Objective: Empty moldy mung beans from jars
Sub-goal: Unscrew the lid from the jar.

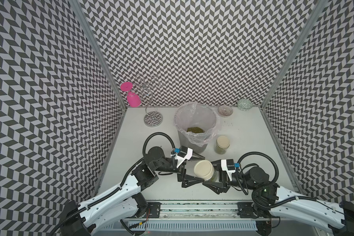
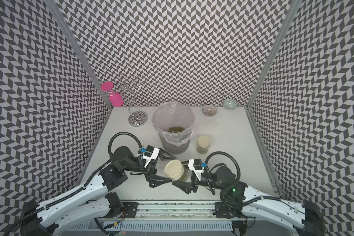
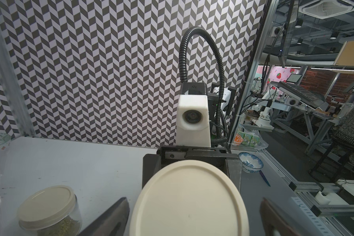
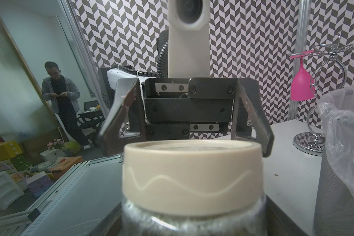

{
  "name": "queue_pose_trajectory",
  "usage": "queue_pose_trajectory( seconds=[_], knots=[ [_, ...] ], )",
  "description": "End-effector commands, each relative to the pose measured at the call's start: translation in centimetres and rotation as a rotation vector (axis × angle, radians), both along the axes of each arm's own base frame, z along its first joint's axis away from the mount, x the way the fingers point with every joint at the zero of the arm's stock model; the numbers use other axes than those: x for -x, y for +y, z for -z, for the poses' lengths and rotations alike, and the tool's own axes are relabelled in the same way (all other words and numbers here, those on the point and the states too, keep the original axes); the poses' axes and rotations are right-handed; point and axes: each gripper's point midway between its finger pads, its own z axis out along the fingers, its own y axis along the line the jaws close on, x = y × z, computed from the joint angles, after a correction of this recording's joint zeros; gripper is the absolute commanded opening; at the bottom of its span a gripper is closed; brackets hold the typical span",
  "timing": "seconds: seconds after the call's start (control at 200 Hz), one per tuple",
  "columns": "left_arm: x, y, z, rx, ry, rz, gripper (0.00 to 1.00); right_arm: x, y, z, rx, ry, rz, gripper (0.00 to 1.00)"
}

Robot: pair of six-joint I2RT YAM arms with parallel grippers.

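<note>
Right tool (image 1: 206, 173): I pinch the jar's (image 1: 212, 178) glass wall.
Left tool (image 3: 193, 201): spread around its cream lid (image 1: 202, 168).
Handling: glass slick, breakable; I'd take lid's rim.

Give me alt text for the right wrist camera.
A glass jar with its cream lid on fills the foreground. Beyond it the left gripper faces the camera, jaws wide open, flanking the lid. A lined bin and a pink glass hung on a chrome rack stand nearby.
</note>
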Motion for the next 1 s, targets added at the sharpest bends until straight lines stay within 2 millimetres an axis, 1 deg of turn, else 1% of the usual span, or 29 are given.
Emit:
queue_pose_trajectory(
  seconds=[0.0,0.185,0.27,0.375,0.466,0.496,0.551,0.641,0.741,0.826,0.911,0.996],
  knots=[
    [0.6,-0.2,-1.3,0.031,-0.043,0.035,1.00,0.7,-0.9,-5.9,-0.172,-0.091,-0.014,0.40],
    [0.5,-0.6,-0.9,0.017,-0.028,0.051,1.00,0.7,-0.9,-5.9,-0.169,-0.094,-0.011,0.40],
    [0.5,-0.7,-0.8,0.012,-0.025,0.055,0.97,0.6,-0.8,-5.8,-0.164,-0.096,-0.009,0.40],
    [0.5,-0.8,-0.8,0.008,-0.020,0.056,0.88,0.5,-0.7,-5.6,-0.158,-0.099,-0.007,0.40],
    [0.3,-0.8,-0.8,0.007,-0.015,0.048,0.68,0.4,-0.6,-5.4,-0.149,-0.104,0.001,0.40],
    [0.3,-0.9,-0.9,0.007,-0.012,0.045,0.65,0.3,-0.6,-5.4,-0.147,-0.105,0.006,0.40],
    [0.1,-1.0,-0.9,0.002,-0.004,0.039,0.65,0.1,-0.7,-5.3,-0.145,-0.108,0.019,0.40],
    [-0.6,-1.4,-0.7,-0.019,0.026,0.004,0.64,-0.1,-0.6,-5.2,-0.142,-0.128,0.035,0.40],
    [-1.9,-1.8,-0.6,-0.048,0.081,-0.075,0.60,-0.6,-0.5,-5.0,-0.123,-0.138,0.062,0.40],
    [-2.5,-2.0,-0.5,-0.066,0.124,-0.123,0.56,-1.3,-0.6,-4.7,-0.117,-0.138,0.105,0.40],
    [-3.5,-2.0,0.0,-0.094,0.175,-0.192,0.52,-1.8,-0.8,-4.6,-0.114,-0.143,0.141,0.40],
    [-4.9,-1.7,1.0,-0.128,0.223,-0.282,0.49,-2.1,-0.8,-4.6,-0.108,-0.142,0.164,0.40]
  ],
)
